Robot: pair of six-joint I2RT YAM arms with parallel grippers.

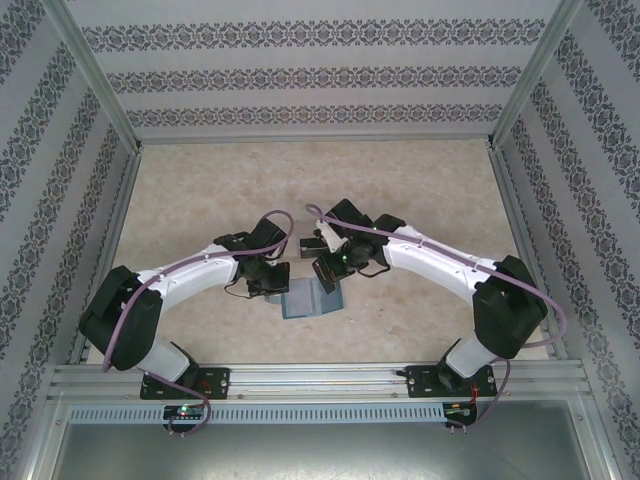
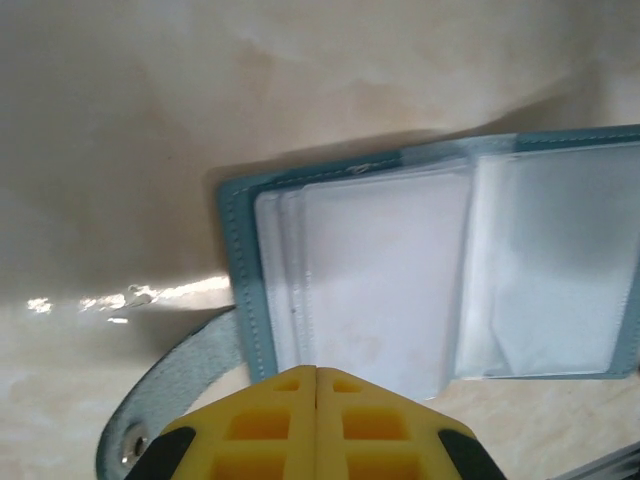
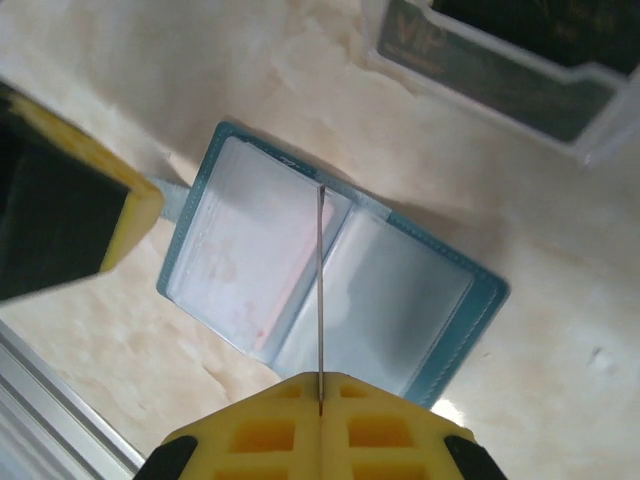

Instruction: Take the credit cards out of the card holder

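Note:
The teal-blue card holder [image 3: 400, 300] lies open and flat on the table, its clear sleeves facing up; it is also in the top view [image 1: 310, 299]. My right gripper [image 3: 320, 378] is shut on a thin credit card [image 3: 321, 290], seen edge-on as a fine line above the holder's fold. My left gripper [image 2: 316, 370] is shut with nothing between its fingers. Its tips are above the outer edge of the holder's left panel [image 2: 380, 270], beside the strap tab [image 2: 170, 390]. In the top view both grippers [image 1: 268, 283] [image 1: 328, 272] are at the holder, a little apart.
A clear plastic box [image 3: 590, 120] with dark cards inside stands just beyond the holder. Patterned walls close in the beige table [image 1: 420, 190] on three sides, and a metal rail [image 1: 320, 380] runs along the near edge.

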